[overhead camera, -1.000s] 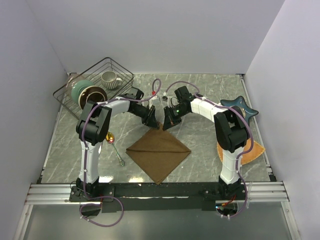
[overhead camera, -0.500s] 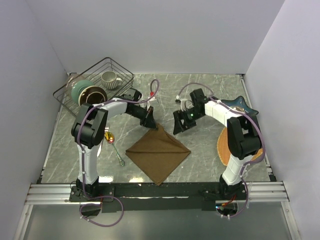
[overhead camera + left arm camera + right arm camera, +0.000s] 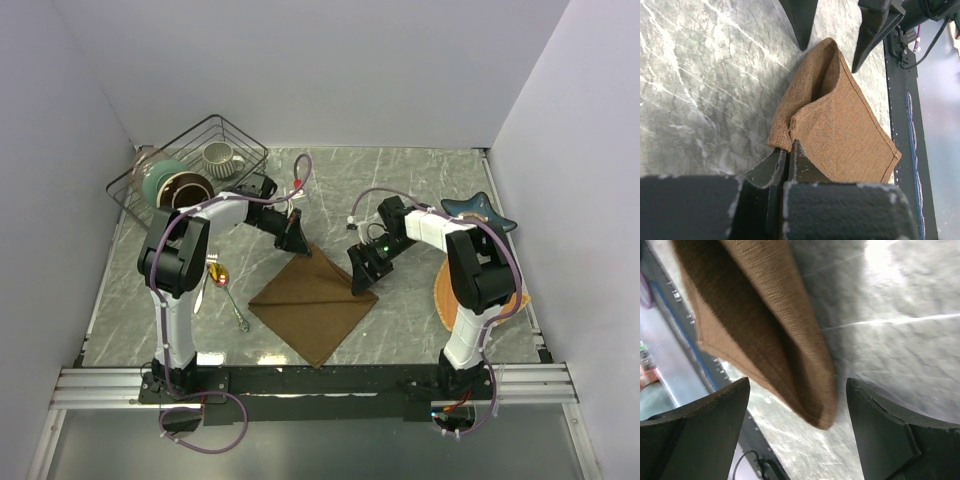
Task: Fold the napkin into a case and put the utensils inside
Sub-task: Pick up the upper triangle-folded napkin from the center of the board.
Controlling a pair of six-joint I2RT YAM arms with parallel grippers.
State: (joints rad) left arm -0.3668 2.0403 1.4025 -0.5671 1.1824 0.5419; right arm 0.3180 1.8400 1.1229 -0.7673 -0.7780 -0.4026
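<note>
Grey marble counter: pinches far corner of napkin with left gripper clamped; holds right gripper spread apart astride the right folded edge, nearest there.

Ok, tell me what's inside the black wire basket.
The wire basket holds a white ribbed mug, a green bowl on its side and a dark brown bowl against it. Anything beneath the bowls is covered.
</note>
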